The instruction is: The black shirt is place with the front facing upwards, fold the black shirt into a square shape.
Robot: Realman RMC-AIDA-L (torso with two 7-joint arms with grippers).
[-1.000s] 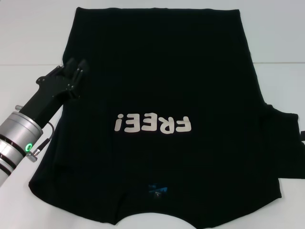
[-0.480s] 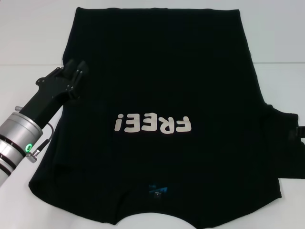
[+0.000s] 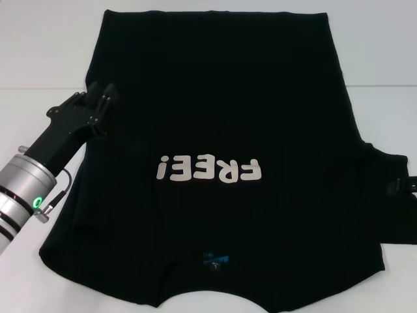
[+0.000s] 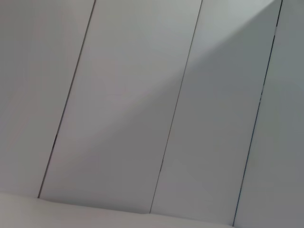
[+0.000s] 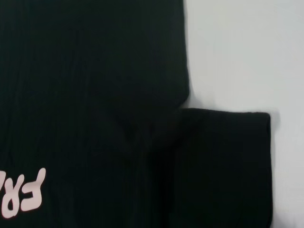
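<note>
Left hand [image 3: 104, 93] at the left edge of the black shirt [image 3: 221, 117], fingers part open, held above the cloth. Right hand [image 3: 405, 184] barely in view at the right sleeve, state can't tell. Shirt lies flat, print up, on white tabletop [image 3: 39, 45].

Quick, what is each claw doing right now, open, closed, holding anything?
Left claw: part open at the black shirt's left edge; no grip on cloth.
Right claw: barely visible at shirt's right sleeve; open or closed, cannot tell; holding nothing.
</note>
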